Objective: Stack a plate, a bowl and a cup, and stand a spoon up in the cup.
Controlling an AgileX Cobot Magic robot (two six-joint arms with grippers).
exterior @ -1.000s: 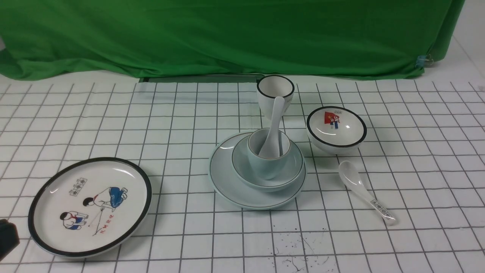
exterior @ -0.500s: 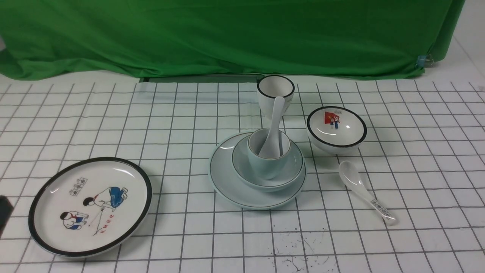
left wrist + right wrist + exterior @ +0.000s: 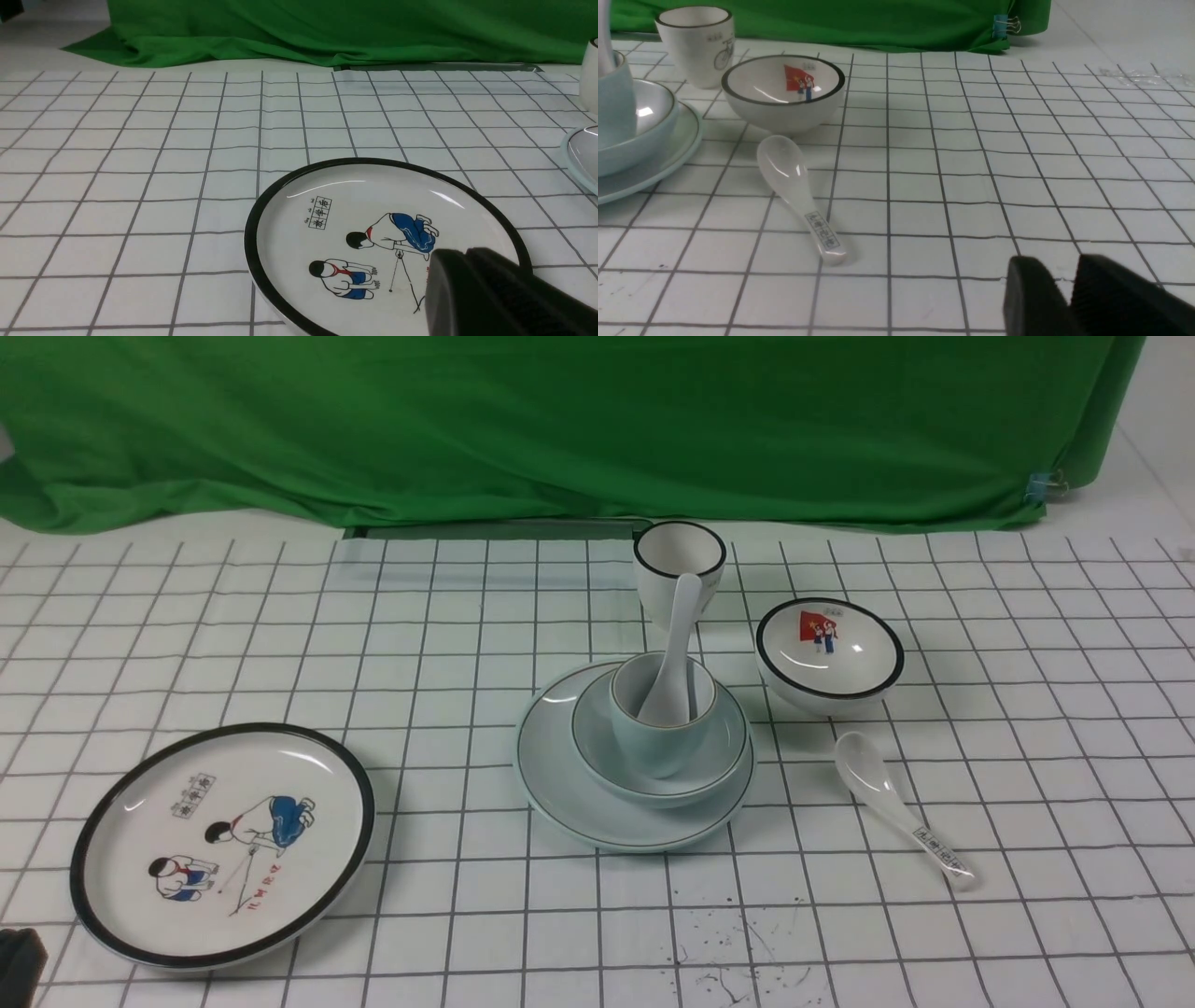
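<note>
I see the stack done at the table's centre — plate [image 3: 560,793], bowl [image 3: 714,761] in it, cup [image 3: 653,742] in that, spoon [image 3: 674,649] leaning inside. My left gripper [image 3: 472,280] is pressed together short of the cartoon plate [image 3: 131,859]; my right gripper [image 3: 1069,291] — slightly parted, holding nothing.

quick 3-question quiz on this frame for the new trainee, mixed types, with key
1. True or false: the plain spoon stands in the pale blue cup.
2. Which bowl sits on the plain plate? A) the flag bowl B) the plain bowl
3. Fill in: the printed spoon lies on the ___.

Key:
1. True.
2. B; the flag bowl stands apart on the cloth.
3. Cloth, in front of the flag bowl.
</note>
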